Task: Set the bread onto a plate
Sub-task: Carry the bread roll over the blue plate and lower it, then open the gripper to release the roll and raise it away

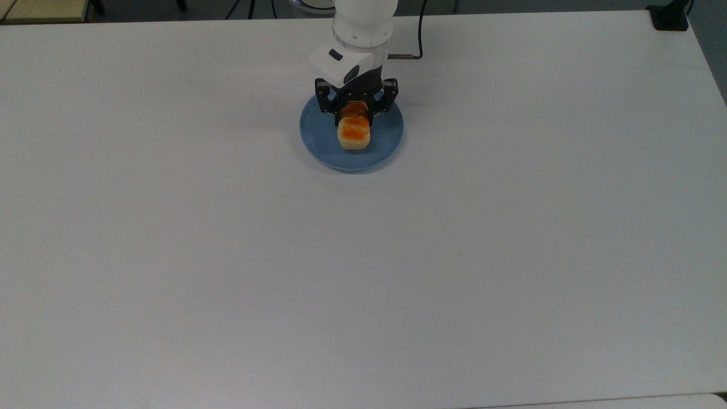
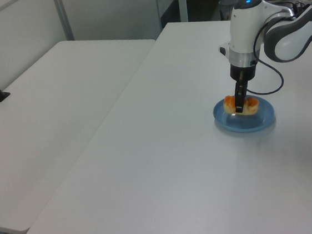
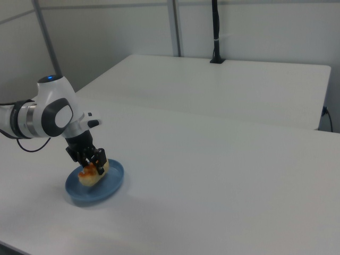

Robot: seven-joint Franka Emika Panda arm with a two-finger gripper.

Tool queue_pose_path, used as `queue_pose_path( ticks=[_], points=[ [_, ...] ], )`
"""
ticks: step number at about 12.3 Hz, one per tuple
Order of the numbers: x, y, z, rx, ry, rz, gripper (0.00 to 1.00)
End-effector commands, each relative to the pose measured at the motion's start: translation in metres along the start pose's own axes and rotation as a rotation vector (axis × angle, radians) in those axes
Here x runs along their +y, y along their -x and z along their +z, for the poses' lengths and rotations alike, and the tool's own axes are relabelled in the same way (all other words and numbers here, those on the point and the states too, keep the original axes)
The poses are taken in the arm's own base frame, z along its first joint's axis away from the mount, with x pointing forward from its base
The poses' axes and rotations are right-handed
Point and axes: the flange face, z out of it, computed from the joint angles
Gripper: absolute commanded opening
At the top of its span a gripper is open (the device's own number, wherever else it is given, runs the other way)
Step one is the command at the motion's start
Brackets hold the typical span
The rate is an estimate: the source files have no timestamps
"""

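We see a broad white table with the Franka arm reaching down over it, and under the arm sits the blue plate, well away from every table edge. Above the plate's middle, the gripper points straight down and pinches the bread across its midsection, one finger on each long side, so both ends of the loaf stick out past the fingers in the left view. The bread sits low within the plate's rim; whether its underside already touches the plate we cannot tell, though in the right view the loaf looks at or just above the plate. We judge the step in hand to be the release. To do it well, we would lower until the loaf is seated flat, open the fingers without twisting, and lift straight up so the bread is not dragged toward the rim.
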Motion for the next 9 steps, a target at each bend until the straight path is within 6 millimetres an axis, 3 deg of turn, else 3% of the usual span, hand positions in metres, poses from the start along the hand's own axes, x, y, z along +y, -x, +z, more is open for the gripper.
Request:
queue_pose_path(
  ticks=[1,4,5,6,7,9],
  points=[
    [-0.002,-0.003,0.023,-0.006,-0.017,0.023,0.70],
    [0.001,-0.005,0.017,-0.001,-0.017,0.038,0.81],
    [0.004,-0.011,0.004,0.017,-0.016,0.047,0.91],
    [0.008,-0.016,-0.010,0.003,-0.009,0.054,0.92],
    [0.012,-0.024,-0.025,-0.026,-0.001,0.064,1.00],
    [0.016,-0.041,-0.061,-0.047,0.010,0.073,1.00]
  ],
)
